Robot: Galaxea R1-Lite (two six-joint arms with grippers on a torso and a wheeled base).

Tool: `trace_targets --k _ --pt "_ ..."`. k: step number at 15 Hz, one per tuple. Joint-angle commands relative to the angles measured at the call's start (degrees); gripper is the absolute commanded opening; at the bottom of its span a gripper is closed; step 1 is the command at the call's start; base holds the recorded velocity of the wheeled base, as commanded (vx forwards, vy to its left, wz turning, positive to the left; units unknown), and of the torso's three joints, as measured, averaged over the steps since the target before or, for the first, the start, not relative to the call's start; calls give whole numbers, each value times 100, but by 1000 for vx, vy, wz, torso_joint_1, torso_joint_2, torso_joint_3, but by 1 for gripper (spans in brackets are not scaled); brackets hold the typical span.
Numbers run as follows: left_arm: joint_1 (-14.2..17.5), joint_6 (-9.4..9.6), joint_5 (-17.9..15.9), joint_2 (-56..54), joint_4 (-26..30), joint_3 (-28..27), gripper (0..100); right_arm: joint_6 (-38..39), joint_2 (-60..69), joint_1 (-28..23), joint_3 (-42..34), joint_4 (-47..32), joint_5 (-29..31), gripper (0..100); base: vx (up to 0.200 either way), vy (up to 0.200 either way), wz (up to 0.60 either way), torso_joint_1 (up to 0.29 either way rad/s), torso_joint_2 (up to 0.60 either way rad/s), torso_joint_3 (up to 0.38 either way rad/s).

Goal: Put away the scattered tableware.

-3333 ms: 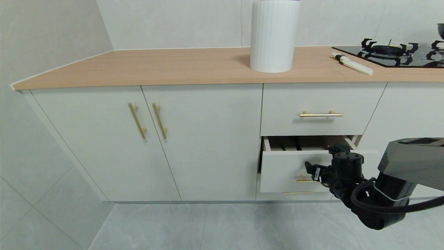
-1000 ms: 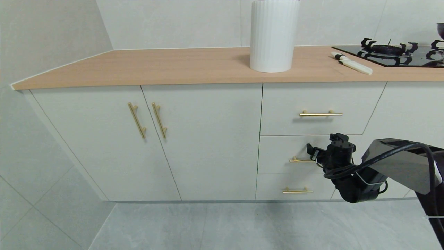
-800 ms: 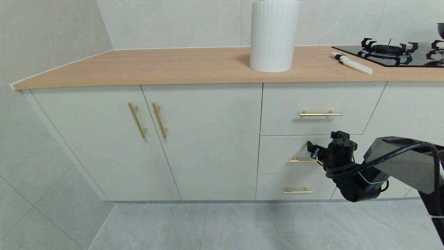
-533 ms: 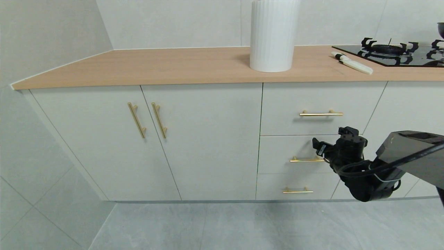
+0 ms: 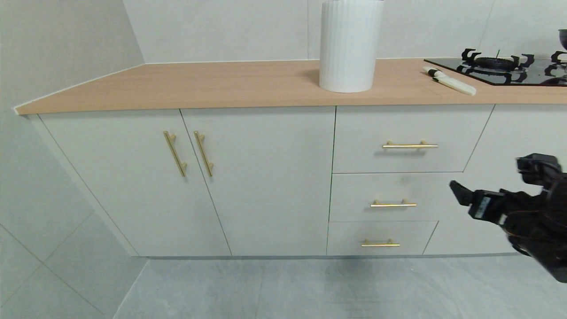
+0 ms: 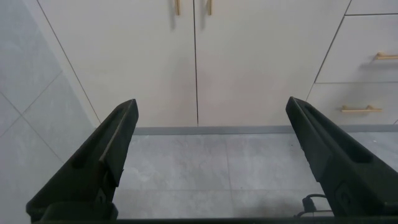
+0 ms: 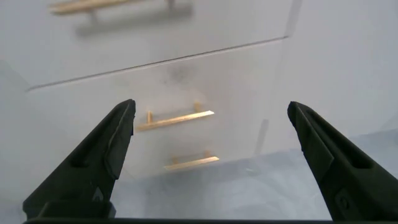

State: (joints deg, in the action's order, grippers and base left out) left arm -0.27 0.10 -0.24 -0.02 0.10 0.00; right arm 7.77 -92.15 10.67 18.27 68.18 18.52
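**Right gripper** [image 5: 485,173]: fingers are held spread wide, with nothing between them and nothing touched. It is placed in front of the cabinet, to the right of the middle drawer [image 5: 354,197] and apart from its brass handle [image 5: 393,204].

**Left gripper** [image 6: 211,102]: fingers are likewise spread wide, with nothing gripped. It is pointed at the foot of the double cupboard doors [image 6: 249,56], above the tiled floor [image 6: 205,168].

**Knife** [image 5: 448,81] (cream, with a dark band near one end): laid flat on the wooden countertop [image 5: 199,84], between the ribbed white canister [image 5: 348,46] and the gas hob [image 5: 500,68], near the hob's edge.

**Hidden or cut off:** the middle drawer is shut, as are those above and below it, so their contents are hidden. The canister's top and the hob's right part are cut off at the picture's edge.
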Motion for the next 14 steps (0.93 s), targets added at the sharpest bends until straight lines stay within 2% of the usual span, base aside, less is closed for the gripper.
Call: trace_targets --k 1,4,6,8,11,14 --pt "0 -1 -2 2 -1 0 100 -724 3783 -3 -1203 -1597 38 100 0 0 0 0 0 0" --pt "0 -1 -2 2 -1 0 100 -829 6147 -12 133 -5271 64 100 0 0 0 0 0 0" --pt "0 8 -2 2 -1 0 100 -829 7088 -364 941 -7126 29 100 0 0 0 0 0 0" --pt "0 -1 -2 2 -1 0 100 -900 7747 -724 1064 -7398 -32 100 0 0 0 0 0 0" --pt "0 -1 -2 2 -1 0 100 -1295 8740 -847 985 -7592 -94 100 0 0 0 0 0 0" --pt "0 -1 -2 2 -1 0 100 -1278 9215 -1058 845 -7732 -560 100 0 0 0 0 0 0"
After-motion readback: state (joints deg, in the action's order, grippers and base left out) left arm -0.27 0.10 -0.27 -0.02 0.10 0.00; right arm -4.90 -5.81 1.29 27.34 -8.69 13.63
